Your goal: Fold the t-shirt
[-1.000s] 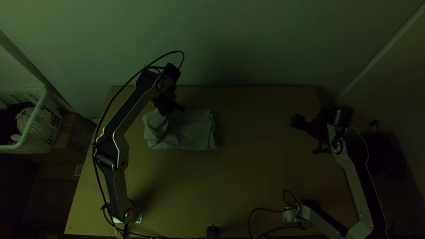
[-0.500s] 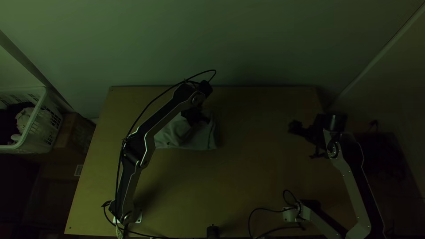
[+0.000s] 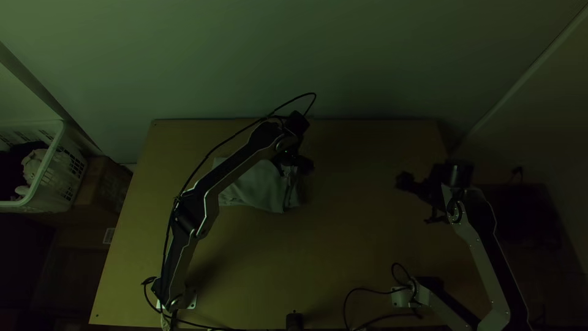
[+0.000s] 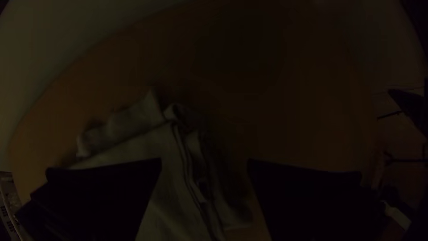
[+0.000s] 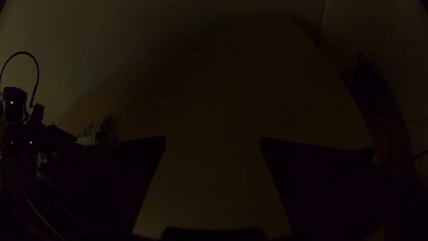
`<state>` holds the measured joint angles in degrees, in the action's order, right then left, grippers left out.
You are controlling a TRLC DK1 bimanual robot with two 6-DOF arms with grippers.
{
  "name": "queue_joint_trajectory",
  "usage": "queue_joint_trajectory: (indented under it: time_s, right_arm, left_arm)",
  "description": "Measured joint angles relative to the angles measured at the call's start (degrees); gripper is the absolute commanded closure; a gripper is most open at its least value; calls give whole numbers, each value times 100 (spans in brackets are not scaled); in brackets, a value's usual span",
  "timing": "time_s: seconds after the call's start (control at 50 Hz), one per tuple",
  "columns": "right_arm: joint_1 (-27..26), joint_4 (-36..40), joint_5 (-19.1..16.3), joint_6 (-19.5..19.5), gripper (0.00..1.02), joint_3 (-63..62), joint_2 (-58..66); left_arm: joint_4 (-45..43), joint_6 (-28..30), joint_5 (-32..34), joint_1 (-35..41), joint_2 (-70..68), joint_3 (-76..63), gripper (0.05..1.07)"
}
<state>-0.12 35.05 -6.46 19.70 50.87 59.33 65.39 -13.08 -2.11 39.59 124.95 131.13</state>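
T-shirt [image 3: 260,189] is lying on the table [image 3: 343,257], folded in layers, slightly rumpled, layered edges showing at its right end. Left gripper [image 3: 305,166] is sitting by the shirt's far right corner, released, 2 fingers standing wide apart; most of the shirt is lying to its left. Right gripper [image 3: 402,181] is hanging well right of the shirt, also released, 2 fingers standing apart.

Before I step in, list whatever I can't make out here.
Part of the t-shirt: top view, behind the left arm.
Its layer count: left wrist view, too dim.
More of it: left wrist view, behind the left tool and past the bottom edge.
Rest of the basket: top view, cut by left edge.
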Motion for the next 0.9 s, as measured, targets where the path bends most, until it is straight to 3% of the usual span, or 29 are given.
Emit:
queue_joint_trajectory:
  time_s: [0.16, 0.6, 0.9]
  right_arm:
    - [11, -339, 0, -74, 4, 17, -9]
    - [85, -682, 2, -828, 4, 1307, 157]
    - [85, -1327, 0, -1224, 4, 1637, -39]
  left_arm:
    - [0, 4, 0, -417, -446, -98, 10]
    - [0, 308, 55, -1840, -2223, -680, 10]
    - [-317, 734, 199, -3161, -3939, -2166, 10]
